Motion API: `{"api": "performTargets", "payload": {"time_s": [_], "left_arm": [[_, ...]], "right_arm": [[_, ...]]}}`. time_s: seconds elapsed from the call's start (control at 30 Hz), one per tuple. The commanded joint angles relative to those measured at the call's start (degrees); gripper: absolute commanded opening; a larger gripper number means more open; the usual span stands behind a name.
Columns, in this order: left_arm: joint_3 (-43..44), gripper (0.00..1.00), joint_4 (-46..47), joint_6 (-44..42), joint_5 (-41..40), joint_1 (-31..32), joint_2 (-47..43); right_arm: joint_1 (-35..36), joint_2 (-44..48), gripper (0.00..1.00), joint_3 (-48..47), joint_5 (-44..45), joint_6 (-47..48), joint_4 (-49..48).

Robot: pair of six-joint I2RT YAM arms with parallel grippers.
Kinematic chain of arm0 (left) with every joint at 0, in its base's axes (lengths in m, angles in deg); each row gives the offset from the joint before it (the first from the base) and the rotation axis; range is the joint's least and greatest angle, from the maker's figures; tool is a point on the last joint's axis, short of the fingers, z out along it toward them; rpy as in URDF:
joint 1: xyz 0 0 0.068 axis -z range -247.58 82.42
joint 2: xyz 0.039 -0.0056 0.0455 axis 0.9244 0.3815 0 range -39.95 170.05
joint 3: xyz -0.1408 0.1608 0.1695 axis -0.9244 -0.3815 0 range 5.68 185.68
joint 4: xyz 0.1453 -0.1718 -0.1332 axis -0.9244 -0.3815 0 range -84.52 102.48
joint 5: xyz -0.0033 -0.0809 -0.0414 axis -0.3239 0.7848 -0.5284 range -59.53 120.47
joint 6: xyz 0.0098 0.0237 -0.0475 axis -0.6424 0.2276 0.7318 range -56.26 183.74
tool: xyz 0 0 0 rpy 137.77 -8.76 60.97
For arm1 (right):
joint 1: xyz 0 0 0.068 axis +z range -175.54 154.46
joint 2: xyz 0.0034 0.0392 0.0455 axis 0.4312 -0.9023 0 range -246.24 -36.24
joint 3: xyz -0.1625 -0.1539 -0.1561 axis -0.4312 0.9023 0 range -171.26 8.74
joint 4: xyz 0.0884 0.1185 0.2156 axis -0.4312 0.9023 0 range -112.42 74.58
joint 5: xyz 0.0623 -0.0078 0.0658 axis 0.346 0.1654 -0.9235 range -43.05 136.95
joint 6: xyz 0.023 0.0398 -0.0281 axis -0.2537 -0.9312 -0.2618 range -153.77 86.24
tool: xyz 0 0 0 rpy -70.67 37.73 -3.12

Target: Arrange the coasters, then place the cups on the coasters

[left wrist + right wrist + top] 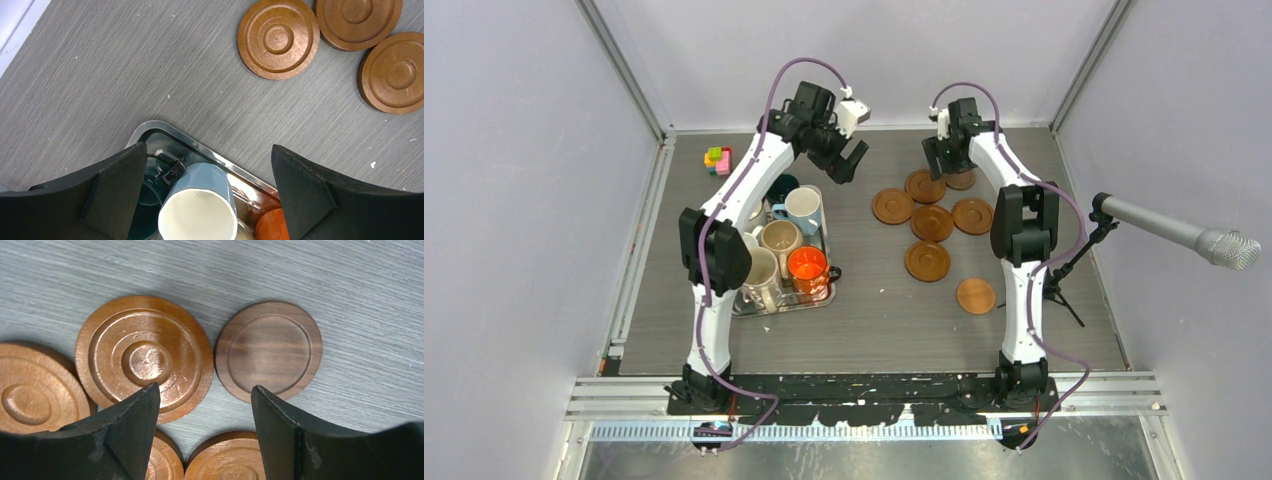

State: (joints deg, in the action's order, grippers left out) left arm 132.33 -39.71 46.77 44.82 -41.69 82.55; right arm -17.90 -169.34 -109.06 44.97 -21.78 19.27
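Several brown coasters lie loose at the right-centre of the table, among them a glossy ringed coaster (924, 186) (145, 357) and a darker coaster (961, 180) (269, 350). A lighter tan coaster (976, 296) sits alone nearer the front. My right gripper (936, 168) (205, 387) hovers open over the gap between the ringed and the darker coaster, holding nothing. The cups stand packed in a metal tray (794, 305) (200, 147): a light blue cup (804, 208) (200, 210), a dark green cup (781, 188) (145, 200), an orange cup (807, 266) (270, 227) and beige ones. My left gripper (849, 163) (209, 146) hangs open above the tray's far corner.
Small coloured blocks (718, 160) lie at the far left corner. A microphone (1184, 235) on a stand reaches in from the right. Grey walls enclose the table on three sides. Bare grey table shows between the tray and the coasters.
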Motion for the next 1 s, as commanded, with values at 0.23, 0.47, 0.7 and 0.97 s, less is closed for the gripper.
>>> {"api": "performTargets", "payload": {"time_s": [0.23, 0.47, 0.7, 0.97], "left_arm": [[-1.2, 0.95, 2.86, 1.66, -1.2, -0.58, -0.12], [-1.31, 0.95, 2.49, 1.17, -1.8, -0.58, 0.43], [-0.59, 0.95, 2.45, 1.51, -1.66, -0.58, 1.57], [0.53, 0.95, 2.9, 2.85, -0.48, -0.49, 3.21]], "right_arm": [[-3.57, -1.37, 0.54, -1.69, 1.61, -3.64, -5.98], [-3.57, -3.45, 0.46, -0.59, 9.52, 0.56, -6.63], [-3.53, -2.76, 0.43, 3.01, 7.53, 3.2, -4.01], [-3.55, 3.44, 0.4, 11.59, 3.09, 5.7, 3.49]]}}
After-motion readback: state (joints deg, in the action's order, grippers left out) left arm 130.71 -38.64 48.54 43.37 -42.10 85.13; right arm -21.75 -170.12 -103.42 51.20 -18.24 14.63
